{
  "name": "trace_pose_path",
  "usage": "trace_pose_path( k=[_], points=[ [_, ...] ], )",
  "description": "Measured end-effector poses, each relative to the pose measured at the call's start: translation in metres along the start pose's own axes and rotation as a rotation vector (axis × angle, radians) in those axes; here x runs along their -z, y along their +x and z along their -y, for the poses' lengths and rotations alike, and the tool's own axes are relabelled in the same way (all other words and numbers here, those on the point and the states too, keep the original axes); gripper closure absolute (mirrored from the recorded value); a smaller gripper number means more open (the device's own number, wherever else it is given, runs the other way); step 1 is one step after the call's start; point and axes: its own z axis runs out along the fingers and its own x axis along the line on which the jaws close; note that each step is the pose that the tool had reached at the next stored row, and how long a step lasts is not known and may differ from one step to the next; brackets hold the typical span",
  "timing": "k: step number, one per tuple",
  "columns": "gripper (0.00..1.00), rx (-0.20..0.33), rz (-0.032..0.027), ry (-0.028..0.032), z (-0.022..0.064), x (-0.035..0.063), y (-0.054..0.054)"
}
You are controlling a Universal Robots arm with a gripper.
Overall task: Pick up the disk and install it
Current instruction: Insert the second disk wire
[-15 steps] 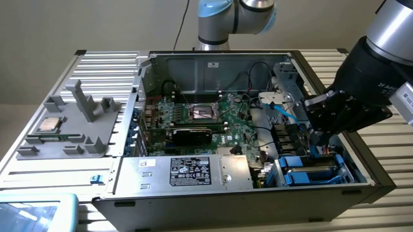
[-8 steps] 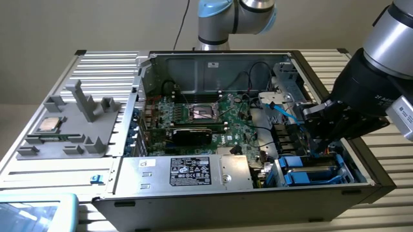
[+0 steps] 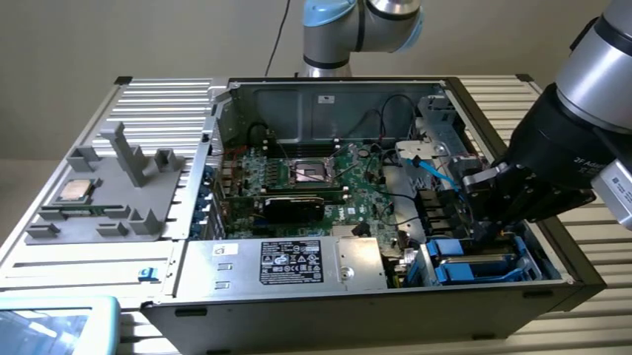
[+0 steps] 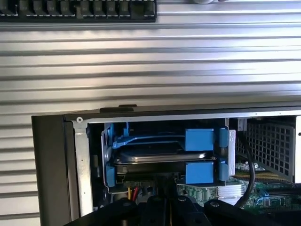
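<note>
The claw, fingers pressed together on nothing, is hovering just over the disk (blue-framed), which is sitting in the computer case's drive bay.

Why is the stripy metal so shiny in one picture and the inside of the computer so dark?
In the wrist view, light glares off the ribbed silver metal table, while the blue-framed silver disk sits shadowed in its bay with one bright streak. In the exterior view, the open black computer case is dim inside, and the big nearby arm looks blurry.
</note>
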Motion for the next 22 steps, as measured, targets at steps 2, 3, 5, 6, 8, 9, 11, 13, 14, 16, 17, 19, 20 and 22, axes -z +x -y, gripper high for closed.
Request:
trace_pose_path(
  k=[2, 3, 5, 6, 8, 9, 11, 13, 14, 16, 17, 19, 20, 22],
  points=[
    [0.89, 0.004, 0.0003, 0.0014, -0.0001, -0.0014, 0.0],
    [0.89, 0.006, 0.0004, 0.0026, -0.0002, -0.0023, 0.0],
    [0.89, 0.009, 0.0007, 0.0046, -0.0003, -0.0041, 0.0],
    [0.89, 0.01, 0.0008, 0.0055, -0.0003, -0.0047, 0.0],
    [0.89, 0.012, 0.001, 0.0072, -0.0004, -0.0055, 0.0],
    [0.89, 0.013, 0.001, 0.008, -0.0003, -0.0055, 0.0],
    [0.89, 0.013, 0.001, 0.0105, -0.0002, -0.0035, 0.0],
    [0.89, 0.013, 0.0011, 0.0089, -0.0001, -0.0011, 0.001],
    [0.89, 0.013, 0.0011, 0.0086, 0.0, -0.0004, 0.002],
    [0.89, 0.013, 0.0011, 0.0085, 0.0003, 0.0, 0.006],
    [0.89, 0.013, 0.0011, 0.0084, 0.0004, 0.0002, 0.008],
    [0.89, 0.013, 0.0011, 0.0083, 0.0006, 0.0004, 0.012],
    [0.89, 0.013, 0.0011, 0.0084, 0.0007, 0.0004, 0.013],
    [0.89, 0.013, 0.0011, 0.0085, 0.0006, 0.0001, 0.013]
  ],
)
